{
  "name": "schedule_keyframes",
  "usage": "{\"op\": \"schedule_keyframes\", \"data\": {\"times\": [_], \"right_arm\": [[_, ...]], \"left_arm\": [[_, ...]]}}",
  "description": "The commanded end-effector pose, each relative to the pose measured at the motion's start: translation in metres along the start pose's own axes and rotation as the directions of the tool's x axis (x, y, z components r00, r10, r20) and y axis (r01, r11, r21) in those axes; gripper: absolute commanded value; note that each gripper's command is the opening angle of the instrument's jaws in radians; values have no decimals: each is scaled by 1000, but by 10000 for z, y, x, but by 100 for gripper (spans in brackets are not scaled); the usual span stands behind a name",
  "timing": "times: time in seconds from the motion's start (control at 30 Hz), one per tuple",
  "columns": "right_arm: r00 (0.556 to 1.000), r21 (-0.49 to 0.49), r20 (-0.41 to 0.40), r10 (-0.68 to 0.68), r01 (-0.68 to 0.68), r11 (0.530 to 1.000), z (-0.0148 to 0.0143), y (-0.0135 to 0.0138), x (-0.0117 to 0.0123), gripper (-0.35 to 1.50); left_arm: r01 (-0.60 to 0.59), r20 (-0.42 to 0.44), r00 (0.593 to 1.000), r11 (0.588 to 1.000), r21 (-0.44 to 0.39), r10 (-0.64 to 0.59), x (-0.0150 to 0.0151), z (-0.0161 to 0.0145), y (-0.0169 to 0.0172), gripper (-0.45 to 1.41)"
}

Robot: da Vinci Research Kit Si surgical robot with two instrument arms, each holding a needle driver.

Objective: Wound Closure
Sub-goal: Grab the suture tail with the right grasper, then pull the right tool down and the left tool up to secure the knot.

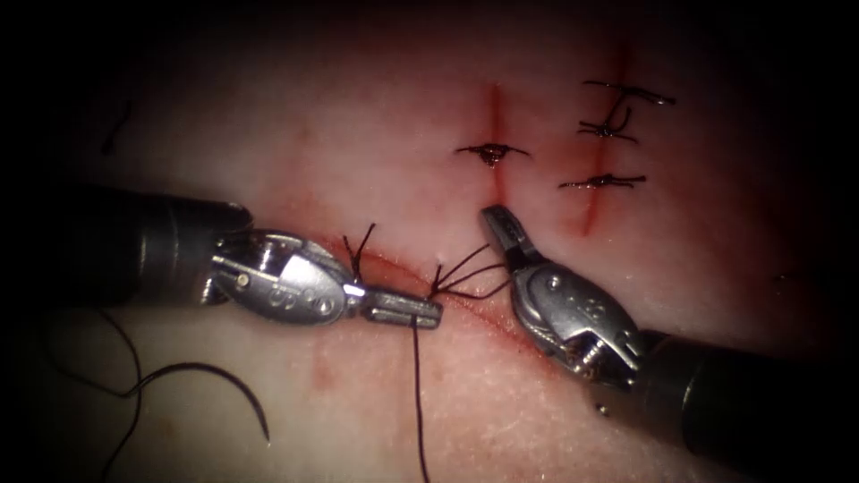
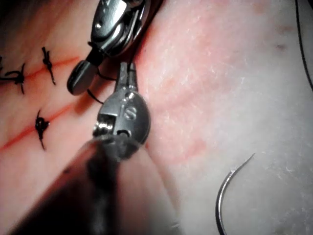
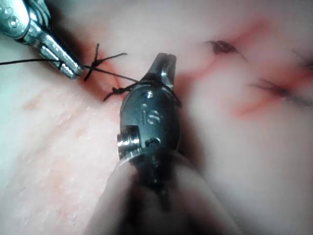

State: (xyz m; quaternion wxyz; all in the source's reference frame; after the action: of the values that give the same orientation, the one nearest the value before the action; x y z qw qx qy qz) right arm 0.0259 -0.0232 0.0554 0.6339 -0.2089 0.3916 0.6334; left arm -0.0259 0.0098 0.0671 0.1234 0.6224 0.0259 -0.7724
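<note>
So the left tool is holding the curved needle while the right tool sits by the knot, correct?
Not quite. The left tool holds the thread, not the needle, which lies free on the tissue, as the endoscope view shows. The right tool does sit by the knot.

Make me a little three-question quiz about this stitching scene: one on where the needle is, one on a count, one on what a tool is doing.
1. Where is the curved needle?
A. In the right tool's jaws
B. Lying free on the tissue, left of the cut
C. Driven into the cut

2. How many tools with jaws are at the cut?
A. One
B. Two
C. Three

3. What does the left tool hold?
A. The thread
B. The needle
C. Nothing

Answers:
1 B: the needle lies loose on the tissue, away from both tools.
2 B: the left tool and the right tool meet at the cut.
3 A: its jaws are shut on the thread, which hangs down from them.
</note>
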Motion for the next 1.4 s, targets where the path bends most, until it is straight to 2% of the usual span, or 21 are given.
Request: {"op": "schedule_keyframes", "data": {"times": [0.03,0.07,0.23,0.37,0.47,0.5,0.57,0.6,0.7,1.0,1.13,1.3,1.4], "right_arm": [[1000,12,-8,-4,4,1000,3,-16,2,-35],[1000,35,-23,-14,15,999,-5,-27,7,-35],[998,62,-41,-41,43,997,-17,-37,8,-35],[997,75,-48,-57,61,995,-24,-35,2,-35],[996,86,-56,-65,70,994,-27,-36,-2,-35],[995,95,-59,-75,80,992,-31,-39,-7,-35],[995,101,-59,-77,83,991,-33,-41,-9,-35],[994,107,-65,-87,93,990,-39,-43,-14,-35],[993,121,-63,-95,103,987,-47,-47,-22,-35],[991,151,-36,-129,133,979,-64,-59,-43,-35],[989,165,-36,-141,145,976,-72,-68,-48,-35],[989,169,-32,-146,149,974,-76,-69,-52,-35],[988,171,-24,-154,155,973,-80,-72,-58,-35]], "left_arm": [[1,0,1000,1000,2,-1,-4,6,1,-45],[17,17,1000,1000,14,-17,-7,-3,-8,-45],[45,43,998,999,27,-46,-18,-19,-28,-45],[100,76,992,994,46,-104,-51,-31,-65,-45],[123,86,988,991,56,-127,-67,-32,-81,-45],[147,95,983,986,72,-154,-86,-30,-97,-45],[155,106,981,985,74,-163,-94,-29,-103,-45],[172,126,976,983,69,-179,-112,-26,-116,-45],[176,140,973,982,73,-185,-133,-22,-132,-45],[189,160,966,978,90,-202,-156,-15,-158,-45],[209,157,959,965,160,-234,-165,-14,-179,-45],[148,158,967,947,286,-199,-178,-9,-212,-45],[118,173,968,940,321,-181,-185,-7,-223,-45]]}}
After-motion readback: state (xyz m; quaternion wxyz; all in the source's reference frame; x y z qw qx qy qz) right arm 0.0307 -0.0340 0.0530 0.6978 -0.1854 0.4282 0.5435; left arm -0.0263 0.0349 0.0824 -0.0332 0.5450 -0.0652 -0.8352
